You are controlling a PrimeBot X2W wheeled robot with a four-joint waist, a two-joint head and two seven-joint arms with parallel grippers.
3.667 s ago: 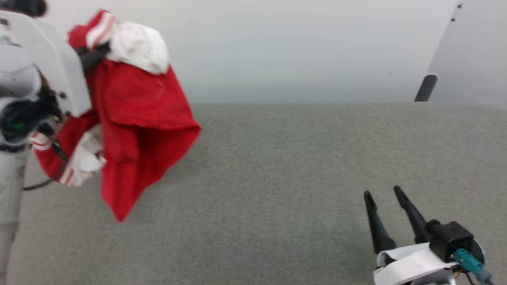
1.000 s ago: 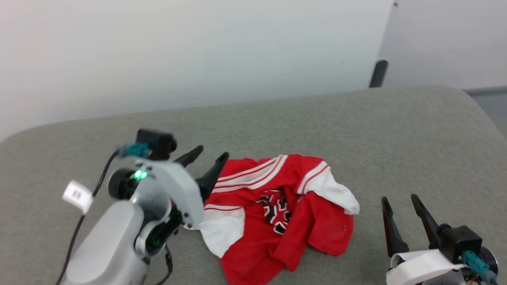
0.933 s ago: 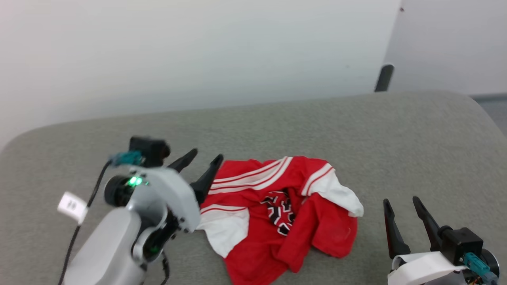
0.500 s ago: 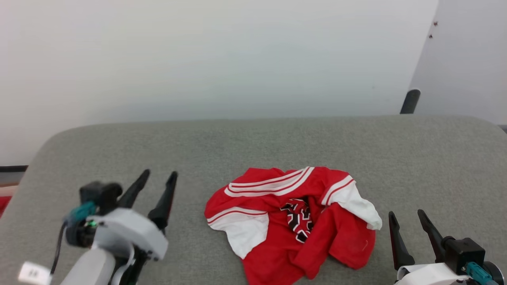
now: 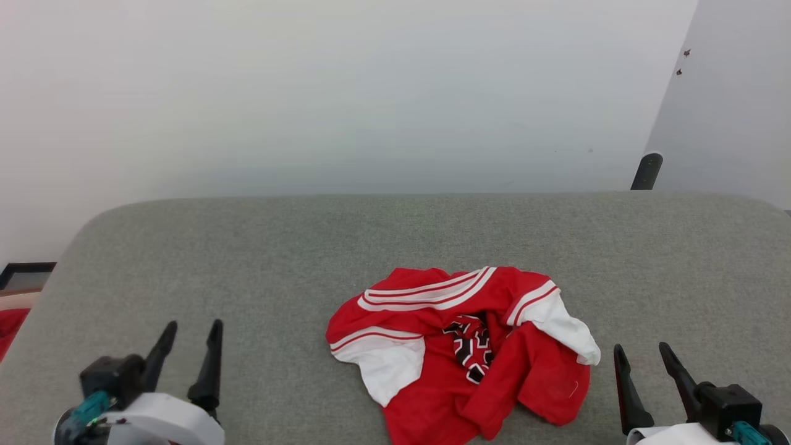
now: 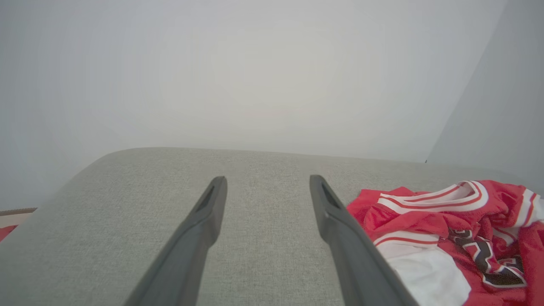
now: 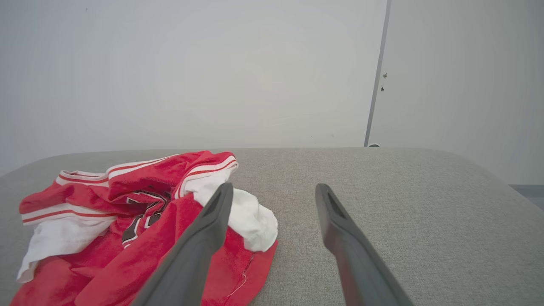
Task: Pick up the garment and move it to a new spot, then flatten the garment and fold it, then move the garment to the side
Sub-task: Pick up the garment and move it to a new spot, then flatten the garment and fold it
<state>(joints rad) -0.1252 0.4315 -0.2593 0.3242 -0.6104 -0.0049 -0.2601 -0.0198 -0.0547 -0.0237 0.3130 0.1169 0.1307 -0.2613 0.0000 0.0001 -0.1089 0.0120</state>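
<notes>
The garment (image 5: 463, 352), a red shirt with white sleeves, stripe trim and black lettering, lies crumpled in a heap on the grey padded table (image 5: 395, 247), near its front middle. It also shows at the right of the left wrist view as the garment (image 6: 459, 238) and at the left of the right wrist view as the garment (image 7: 140, 221). My left gripper (image 5: 193, 332) stands open at the lower left, apart from the cloth. My right gripper (image 5: 642, 353) stands open at the lower right, just beside the heap's right edge. Nothing is between either pair of fingers.
A pale wall rises behind the table. A dark post (image 5: 646, 171) stands past the far right corner. Something red (image 5: 9, 324) lies low beyond the table's left edge. Bare grey surface stretches on both sides of the heap and behind it.
My left gripper has let the garment go and drawn back from its left edge to the lower left. The head camera has also swung, shifting the whole picture. The right gripper has stayed open.
</notes>
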